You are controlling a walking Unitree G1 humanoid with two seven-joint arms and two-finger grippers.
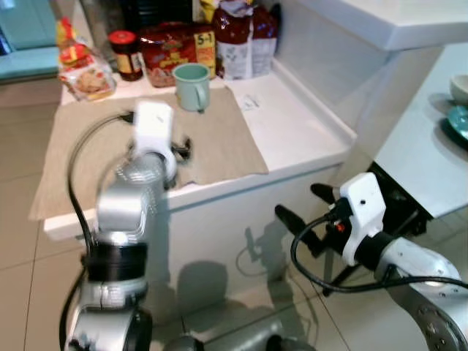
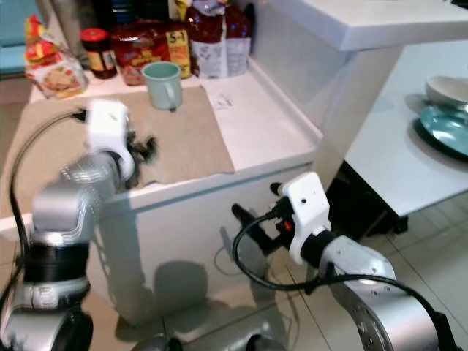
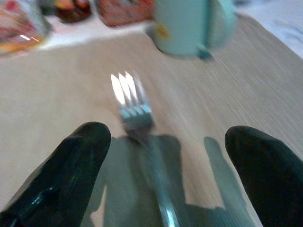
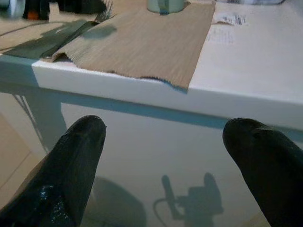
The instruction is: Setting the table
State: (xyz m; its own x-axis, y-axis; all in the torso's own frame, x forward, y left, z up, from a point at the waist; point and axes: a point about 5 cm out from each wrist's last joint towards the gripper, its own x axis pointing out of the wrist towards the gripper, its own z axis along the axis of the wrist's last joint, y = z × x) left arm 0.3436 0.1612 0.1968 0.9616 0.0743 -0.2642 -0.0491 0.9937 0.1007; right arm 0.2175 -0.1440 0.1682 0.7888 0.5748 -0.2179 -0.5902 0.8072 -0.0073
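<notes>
Left end effector (image 3: 161, 156) hovers open over a fork (image 3: 135, 113) lying on a tan placemat (image 1: 219, 139) near the surface's front edge. Fork looks thin, stiff, slippery; prob. best pinched across the handle. Mint mug (image 1: 191, 86) toward back edge. Right end effector (image 4: 165, 156) open, below the front edge.

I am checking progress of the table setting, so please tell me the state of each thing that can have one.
Fork: lying flat on the placemat, between the fingers, not gripped.
Left pincer: open, low over the fork.
Right pincer: open, empty, in front of the counter.
Mug: upright on the placemat.
Jar: upright, red lid on.
</notes>
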